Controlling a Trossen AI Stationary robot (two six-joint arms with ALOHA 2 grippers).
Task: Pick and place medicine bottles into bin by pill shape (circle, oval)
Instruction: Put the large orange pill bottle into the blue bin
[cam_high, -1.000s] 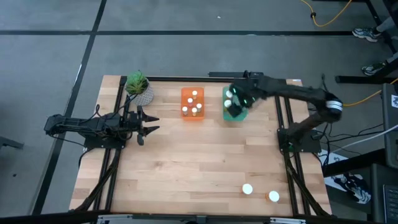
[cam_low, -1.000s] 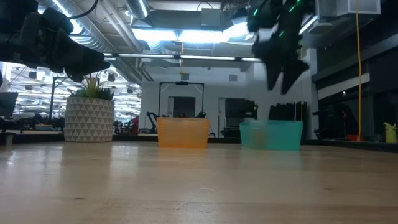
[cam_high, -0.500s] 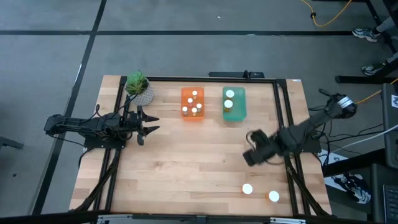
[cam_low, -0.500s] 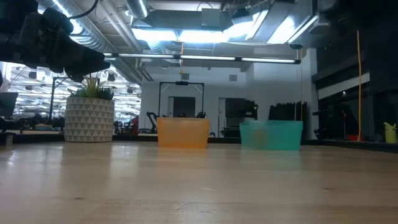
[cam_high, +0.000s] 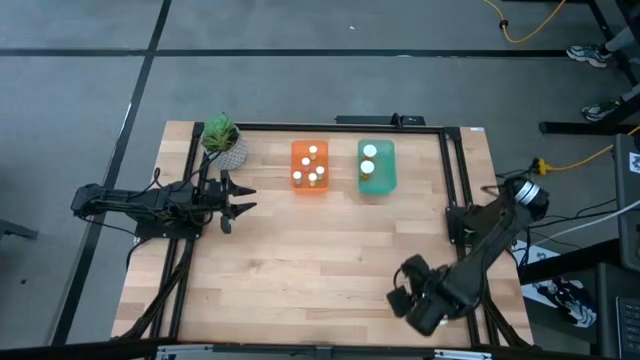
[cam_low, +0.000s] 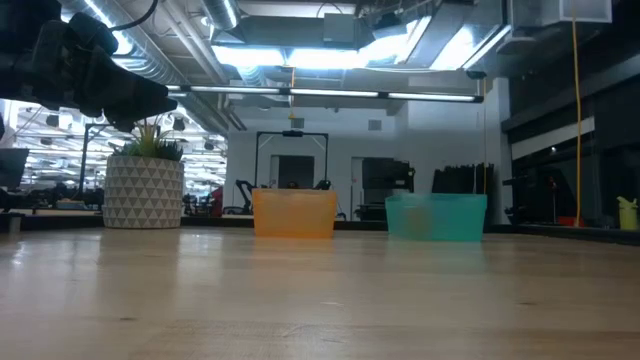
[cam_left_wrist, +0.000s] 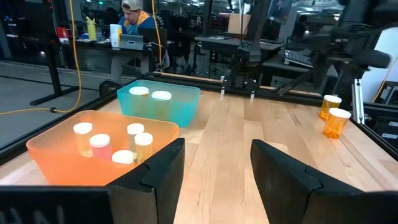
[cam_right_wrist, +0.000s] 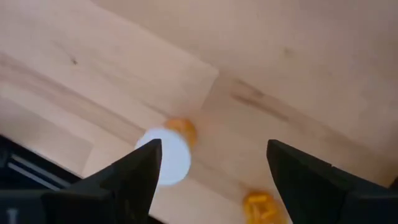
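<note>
Two medicine bottles with amber sides stand on the table near its front right corner; the right wrist view shows one with a white cap (cam_right_wrist: 169, 157) and another (cam_right_wrist: 258, 204) beside it. My right gripper (cam_right_wrist: 211, 168) hangs open above them, pointing down, touching neither; in the high view my right gripper (cam_high: 415, 300) hides them. The left wrist view shows them as the two bottles (cam_left_wrist: 334, 115). Several bottles stand in the orange bin (cam_high: 310, 167), two in the teal bin (cam_high: 376, 165). My left gripper (cam_high: 238, 200) waits open at the table's left.
A potted plant (cam_high: 222, 142) stands at the far left corner, beside the orange bin. The middle of the wooden table (cam_high: 320, 250) is bare. The table's near edge and right frame rail (cam_high: 470, 290) run close to my right gripper. A person (cam_left_wrist: 134, 18) sits far behind the table.
My right gripper has swung from above the teal bin toward the table's near right corner, coming over the two bottles there. Its wrist has rolled on the way, and it has left the low view.
</note>
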